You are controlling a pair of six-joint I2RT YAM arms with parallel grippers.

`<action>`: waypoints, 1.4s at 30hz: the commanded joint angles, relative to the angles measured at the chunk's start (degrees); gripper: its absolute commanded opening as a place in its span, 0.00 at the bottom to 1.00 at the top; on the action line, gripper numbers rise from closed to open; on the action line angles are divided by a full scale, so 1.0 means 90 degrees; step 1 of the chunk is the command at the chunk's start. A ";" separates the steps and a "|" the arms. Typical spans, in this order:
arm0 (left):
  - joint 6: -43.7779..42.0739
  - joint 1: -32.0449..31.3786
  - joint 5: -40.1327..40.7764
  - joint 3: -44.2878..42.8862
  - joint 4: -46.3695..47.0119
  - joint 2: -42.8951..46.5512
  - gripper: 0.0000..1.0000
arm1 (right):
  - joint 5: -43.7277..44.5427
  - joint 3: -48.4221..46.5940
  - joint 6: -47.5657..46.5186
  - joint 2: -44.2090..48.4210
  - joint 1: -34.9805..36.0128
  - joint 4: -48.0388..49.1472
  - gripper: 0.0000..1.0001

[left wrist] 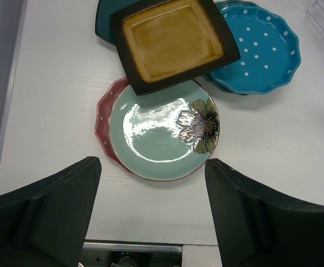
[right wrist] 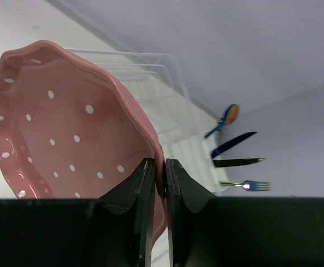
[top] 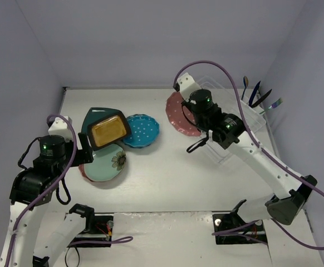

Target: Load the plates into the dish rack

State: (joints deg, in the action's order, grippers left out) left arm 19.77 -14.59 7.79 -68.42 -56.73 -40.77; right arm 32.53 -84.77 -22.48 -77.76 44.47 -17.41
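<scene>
Progress: judging by how things lay, loading had barely begun; no plate could be seen in a slot, one was in the air and six were left on the worktop (top: 167,183).
Left hand (left wrist: 151,167): spread wide, gripping nothing, hovering above the near edge of the mint flower plate (left wrist: 151,133).
Left pile: the mint flower plate lay on a second pink dotted plate (left wrist: 103,119). The mustard-yellow plate (left wrist: 173,39) overlapped the mint one's far edge and sat over the dark teal plate (left wrist: 106,16).
Teal-blue dotted plate (left wrist: 262,50): flat on another blue plate, its left edge tucked under the mustard-yellow plate.
Right hand (right wrist: 160,172): pinched tight on the rim of the pink dotted plate (right wrist: 67,133), held tilted on edge, just beside the rack's left end.
Dish rack (right wrist: 162,105): at the right of the worktop; the ribbed slots that showed held no plates.
Utensil section: cutlery (top: 256,92) stood in it at the rack's far right, a fork and a spoon among it.
</scene>
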 commanded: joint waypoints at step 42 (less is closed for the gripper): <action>0.0362 -0.0674 0.0785 0.0268 0.0336 -0.0430 0.76 | -0.0470 -0.1157 -0.3577 -0.3186 -0.3740 0.6261 0.00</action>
State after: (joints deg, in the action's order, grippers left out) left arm 22.55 -20.32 13.61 -64.90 -56.73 -43.77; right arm 27.62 -89.89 -53.54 -108.12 10.94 24.25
